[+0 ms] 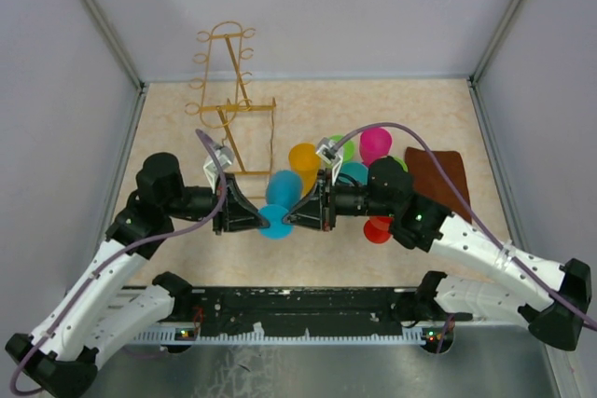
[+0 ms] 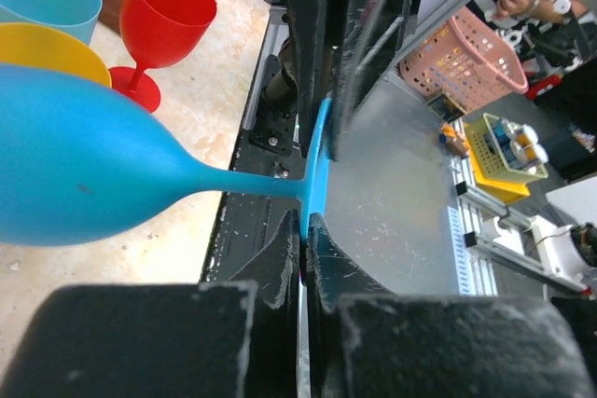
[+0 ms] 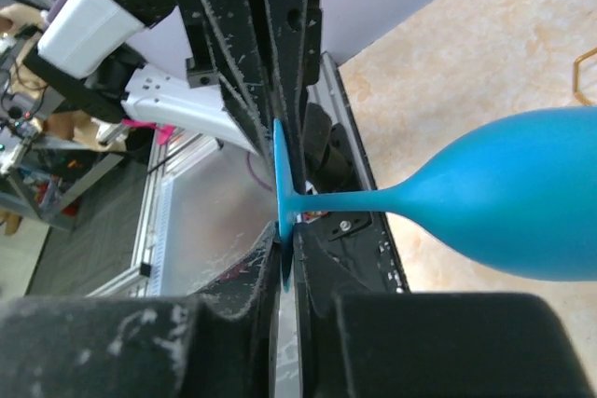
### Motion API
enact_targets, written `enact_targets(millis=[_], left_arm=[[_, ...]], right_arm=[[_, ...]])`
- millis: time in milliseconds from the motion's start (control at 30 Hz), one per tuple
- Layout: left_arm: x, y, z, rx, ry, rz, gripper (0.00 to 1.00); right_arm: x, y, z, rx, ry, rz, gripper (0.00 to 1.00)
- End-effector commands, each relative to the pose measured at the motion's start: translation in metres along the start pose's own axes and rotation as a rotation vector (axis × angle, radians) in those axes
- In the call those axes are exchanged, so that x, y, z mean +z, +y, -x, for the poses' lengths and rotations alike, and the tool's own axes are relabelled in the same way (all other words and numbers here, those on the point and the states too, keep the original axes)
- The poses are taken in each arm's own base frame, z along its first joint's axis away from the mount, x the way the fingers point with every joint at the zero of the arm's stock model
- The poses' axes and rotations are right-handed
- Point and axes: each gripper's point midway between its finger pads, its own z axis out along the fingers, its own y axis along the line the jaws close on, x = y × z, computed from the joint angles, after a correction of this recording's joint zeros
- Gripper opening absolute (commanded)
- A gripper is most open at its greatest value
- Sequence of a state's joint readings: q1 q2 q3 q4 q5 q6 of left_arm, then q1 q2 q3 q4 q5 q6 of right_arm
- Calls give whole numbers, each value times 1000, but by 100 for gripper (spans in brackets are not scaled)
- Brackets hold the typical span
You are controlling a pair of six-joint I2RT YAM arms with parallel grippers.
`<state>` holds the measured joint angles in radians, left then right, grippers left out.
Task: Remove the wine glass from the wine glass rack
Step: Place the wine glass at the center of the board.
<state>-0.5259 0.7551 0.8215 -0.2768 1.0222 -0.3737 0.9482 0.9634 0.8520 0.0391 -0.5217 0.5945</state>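
Note:
A blue wine glass point(image 1: 283, 189) is held upside down above the table, just in front of the golden wire wine glass rack point(image 1: 233, 90) at the back left. My left gripper point(image 1: 268, 221) is shut on the rim of its round foot point(image 2: 320, 160). My right gripper point(image 1: 288, 219) pinches the same foot point(image 3: 283, 188) from the opposite side. In the left wrist view the bowl point(image 2: 75, 174) lies to the left, with the left gripper point(image 2: 305, 230) below the foot. In the right wrist view the bowl point(image 3: 522, 202) lies to the right, above the right gripper point(image 3: 287, 241).
Several other glasses stand on the table right of centre: orange point(image 1: 303, 157), green point(image 1: 340, 148), pink point(image 1: 376, 144), teal point(image 1: 354, 172) and red point(image 1: 378, 228). A brown cloth point(image 1: 438, 174) lies at the right. A black rail point(image 1: 308, 303) runs along the near edge.

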Motion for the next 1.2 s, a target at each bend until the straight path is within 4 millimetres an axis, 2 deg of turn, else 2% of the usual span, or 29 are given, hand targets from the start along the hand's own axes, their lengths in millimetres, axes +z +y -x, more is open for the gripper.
enact_targets(millis=[0,67,133,167,200,300,400,467,533,633,833,1000,1033,1167], left_arm=[[-1,-12,-3,123,11,-55,0],[-4,-12,-5,213,2,-57,0],[-7,-14,-8,303,-14,-70,0],[-8,-17,-10,347,-22,-89,0],[-9,-20,-13,384,-30,-110,0],[-13,-28,-20,492,-54,-159,0],[-16,-36,-24,555,-74,-191,0],[-19,-43,-27,594,-81,-232,0],[-20,-48,-28,607,-84,-252,0],[-22,-54,-29,618,-83,-280,0],[-25,-62,-30,630,-80,-318,0],[-27,-67,-31,652,-78,-344,0],[-27,-68,-31,656,-77,-347,0],[-27,-66,-33,672,-78,-339,0]], right_arm=[[-14,41,47,-122,-133,87,25],[-23,35,56,-161,-165,7,48],[-35,19,65,-188,-202,-125,60],[-43,9,72,-200,-229,-205,70],[-51,-3,77,-197,-257,-288,74],[-73,-33,86,-138,-302,-471,81],[-77,-53,81,-5,-272,-465,83],[-70,-46,78,58,-250,-322,85],[-60,-25,67,73,-190,-144,86],[-53,-5,63,70,-151,2,87],[-51,14,63,32,-138,139,88],[-52,29,58,8,-95,244,82],[-54,34,56,-5,-84,272,77],[-62,52,50,-40,-50,374,44]])
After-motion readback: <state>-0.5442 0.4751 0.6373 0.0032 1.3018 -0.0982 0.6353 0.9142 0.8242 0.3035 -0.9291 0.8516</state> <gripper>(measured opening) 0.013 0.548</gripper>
